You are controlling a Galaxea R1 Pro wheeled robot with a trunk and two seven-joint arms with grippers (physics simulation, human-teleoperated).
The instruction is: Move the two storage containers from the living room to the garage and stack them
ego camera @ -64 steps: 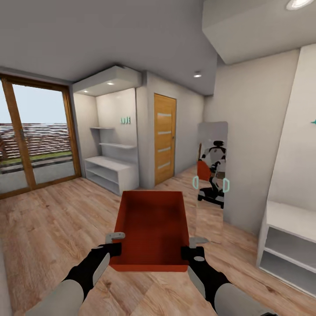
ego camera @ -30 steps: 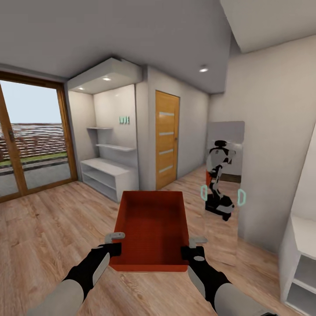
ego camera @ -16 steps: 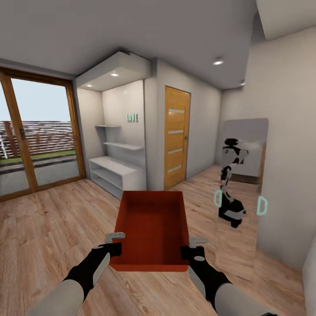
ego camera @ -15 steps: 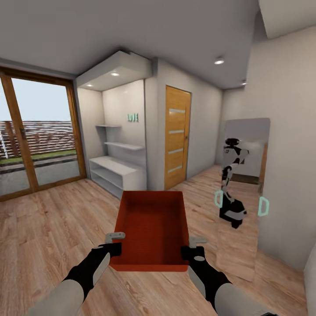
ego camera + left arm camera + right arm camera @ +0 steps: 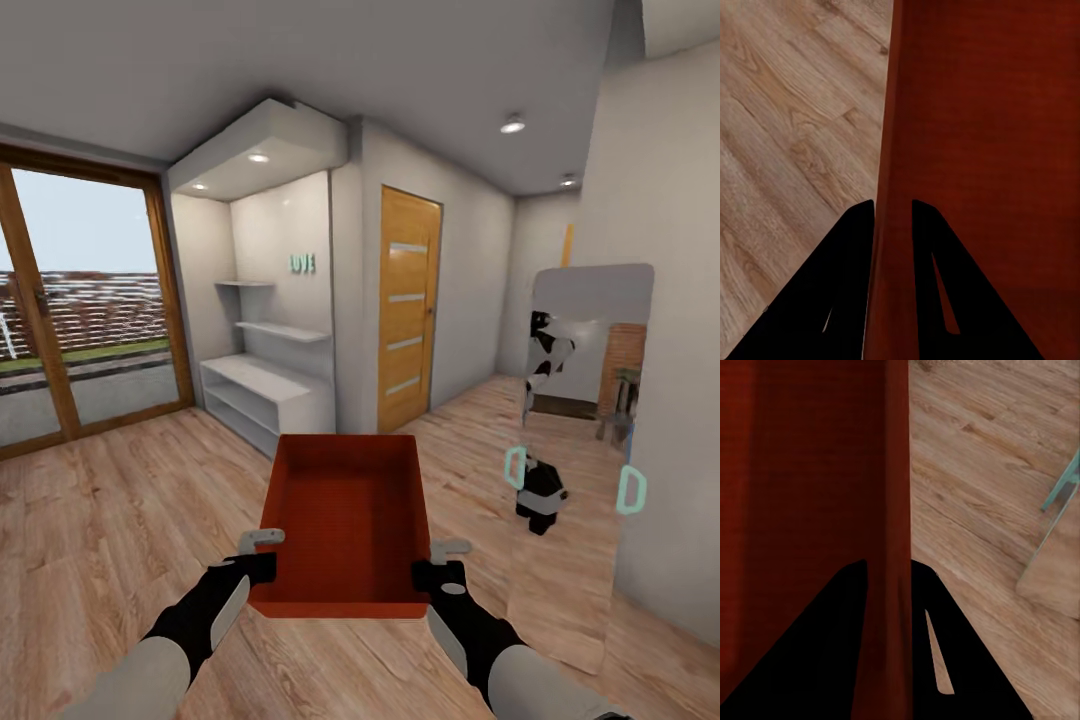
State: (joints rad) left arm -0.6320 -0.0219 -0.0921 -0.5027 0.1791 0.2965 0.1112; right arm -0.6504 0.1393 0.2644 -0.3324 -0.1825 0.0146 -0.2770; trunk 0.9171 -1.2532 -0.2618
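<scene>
Bin (image 5: pixel 345 520) sits straight ahead of you, carried low between both arms over the wood floor (image 5: pixel 100 520), empty and level. Against the earlier pictures the bin and your arms hold the same spot in the head view, while the room has slid: the mirror (image 5: pixel 585 450) now stands farther right, the robot's reflection in it is partly cut off, and the door (image 5: pixel 408 310) appears a little larger.

Your left gripper (image 5: pixel 258 553) is clamped on the bin's left wall near the close corner; in the left wrist view one finger (image 5: pixel 844 285) lies outside the wall (image 5: pixel 891 225) and the other inside. Your right gripper (image 5: pixel 440 560) is clamped the same way on the right wall (image 5: pixel 894 547), one finger (image 5: pixel 922 637) outside it, one within.

Beyond the bin's far rim the floor runs open to the white shelf unit (image 5: pixel 265 395) and the door just right of it. Left of the bin the planks lie bare up to the glass doors (image 5: pixel 75 300). Right of the bin the mirror leans on the wall with a strip of floor between; a passage opens between door and mirror.
</scene>
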